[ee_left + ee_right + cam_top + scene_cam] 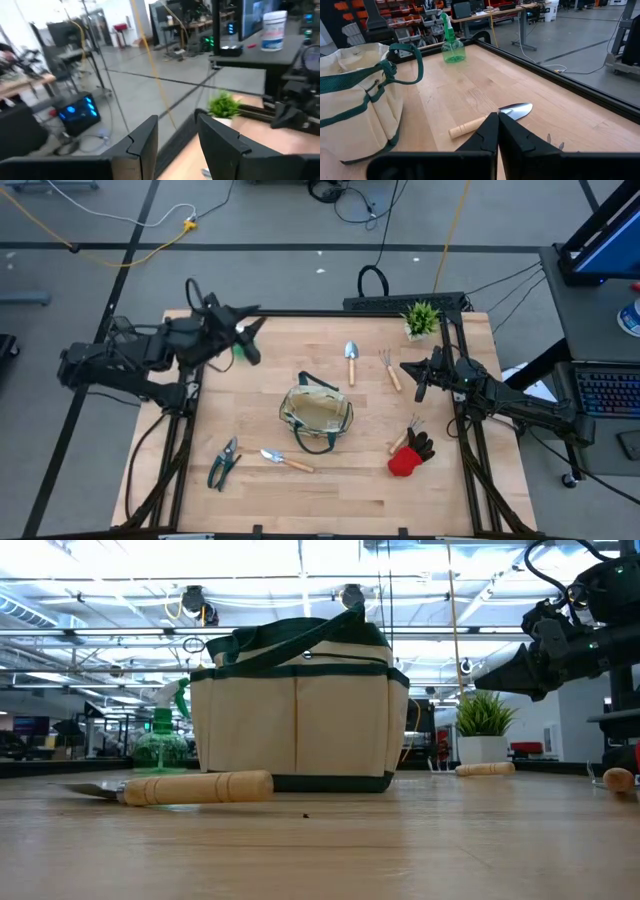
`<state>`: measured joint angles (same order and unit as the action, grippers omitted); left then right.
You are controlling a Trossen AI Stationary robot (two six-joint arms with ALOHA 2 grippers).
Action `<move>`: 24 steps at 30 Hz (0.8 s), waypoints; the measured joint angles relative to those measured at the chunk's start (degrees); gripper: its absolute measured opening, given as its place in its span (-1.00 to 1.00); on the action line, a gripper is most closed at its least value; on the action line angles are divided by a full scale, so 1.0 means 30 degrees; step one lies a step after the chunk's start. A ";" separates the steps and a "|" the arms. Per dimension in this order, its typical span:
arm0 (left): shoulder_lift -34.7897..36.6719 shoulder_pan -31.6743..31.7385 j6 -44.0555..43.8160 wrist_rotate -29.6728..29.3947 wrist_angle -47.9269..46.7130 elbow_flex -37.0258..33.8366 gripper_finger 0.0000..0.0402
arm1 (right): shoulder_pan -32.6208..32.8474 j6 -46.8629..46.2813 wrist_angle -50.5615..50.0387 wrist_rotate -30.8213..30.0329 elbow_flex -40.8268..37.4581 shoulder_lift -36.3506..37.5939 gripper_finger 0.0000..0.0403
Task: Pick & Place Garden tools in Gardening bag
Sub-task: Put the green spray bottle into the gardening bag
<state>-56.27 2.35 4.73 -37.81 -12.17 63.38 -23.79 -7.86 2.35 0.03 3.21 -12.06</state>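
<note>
Grippers raised over table: left parted above spray bottle, right pinched together, empty, beside fork.

A: Left arm?
B: Raised at the table's far left corner; left gripper fingers parted, nothing between them.

A: Right arm?
B: Raised at the right edge; right gripper fingers pressed together, empty.

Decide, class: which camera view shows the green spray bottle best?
The right wrist view: the green spray bottle stands whole and unobstructed. The low view shows it partly behind the gardening bag; overhead and left wrist views barely show it.
</note>
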 joint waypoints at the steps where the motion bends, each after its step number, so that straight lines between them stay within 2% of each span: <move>1: -0.0126 0.0392 -0.0356 0.0562 -0.0593 0.0239 -0.28 | -0.0005 0.0000 0.0000 -0.0006 0.0003 -0.0001 -1.00; 8: -0.1743 0.2996 -0.2663 0.3210 -0.6307 0.2540 -0.28 | 0.0000 0.0000 0.0000 -0.0003 -0.0002 -0.0006 -1.00; 14: -0.3503 0.5450 -0.3855 0.4387 -1.0996 0.4353 -0.28 | -0.0004 0.0000 0.0000 0.0001 0.0006 -0.0004 -1.00; 24: -0.5439 0.9904 -0.4311 0.7986 -1.5473 0.5213 -0.28 | -0.0001 0.0000 0.0000 0.0001 0.0005 -0.0005 -1.00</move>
<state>-72.59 32.06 -8.21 -13.86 -58.59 79.02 -23.79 -7.86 2.35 0.03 3.22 -12.07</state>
